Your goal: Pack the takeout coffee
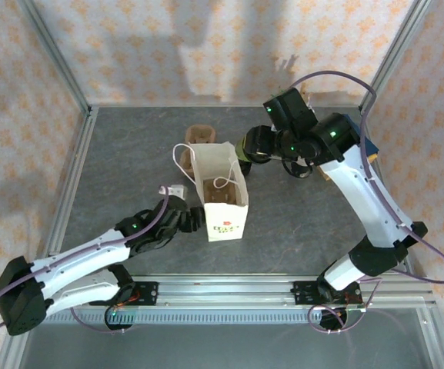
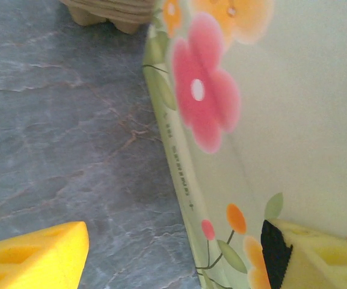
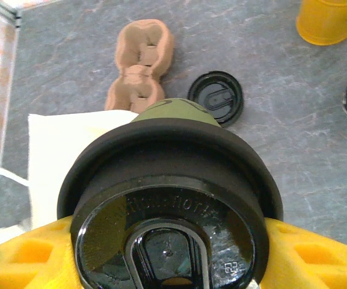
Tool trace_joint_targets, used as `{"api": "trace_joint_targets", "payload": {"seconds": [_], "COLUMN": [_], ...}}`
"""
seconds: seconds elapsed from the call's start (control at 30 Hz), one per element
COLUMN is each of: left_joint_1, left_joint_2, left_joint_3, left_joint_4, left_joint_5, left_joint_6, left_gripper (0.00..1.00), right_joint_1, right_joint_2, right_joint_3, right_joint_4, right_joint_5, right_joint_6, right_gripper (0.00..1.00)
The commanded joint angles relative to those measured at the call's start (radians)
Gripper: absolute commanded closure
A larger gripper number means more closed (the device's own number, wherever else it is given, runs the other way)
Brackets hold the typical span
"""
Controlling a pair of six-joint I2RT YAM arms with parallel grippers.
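So the right tool (image 1: 254, 147) is clamped on the coffee cup (image 1: 246, 146). From the right wrist you can see its yellow fingers (image 3: 317, 259) pressing on both sides just under the black lid, and the lid is facing the camera. The cup's sides look olive green from here. It's up off the bench (image 1: 129, 154), just beside the far right edge of the white paper bag's (image 1: 225, 196) open top, and it isn't inside.

The bag stands upright mid-bench with something brown down inside it. The left tool (image 1: 193, 219) is at the bag's near left corner. In the left wrist view its fingers are spread wide, so it's released. One pad (image 2: 275, 253) sits against the flower-printed side of the bag (image 2: 293, 120), and the other finger (image 2: 35, 259) is apart from it with bare bench between.

Other stuff: a brown pulp cup carrier (image 3: 140, 69) lies on the bench just past the bag, a loose black lid (image 3: 216, 96) lies flat to the right of it, and a yellow cup (image 3: 329, 18) stands further right.
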Motion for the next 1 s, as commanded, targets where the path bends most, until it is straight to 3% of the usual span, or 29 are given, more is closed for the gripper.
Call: {"api": "trace_joint_targets", "payload": {"seconds": [0.0,0.53,0.97], "left_joint_1": [-0.036,-0.049,-0.049], "left_joint_2": [0.051,0.115,0.056], "left_joint_3": [0.000,0.018,0.030], "left_joint_4": [0.071,0.083,0.053], "left_joint_5": [-0.063,-0.118,-0.145], "left_joint_6": [-0.050,-0.038,-0.001], "left_gripper": [0.23,0.22,0.20], "right_joint_1": [0.040,0.202,0.226], "right_joint_2": [-0.019,-0.021,-0.002], "right_joint_3": [0.051,0.095,-0.089], "right_joint_4": [-0.014,-0.013,-0.013], "right_joint_5": [0.036,0.051,0.060], "right_joint_6": [0.042,0.085,0.091], "right_gripper": [0.44,0.46,0.46]}}
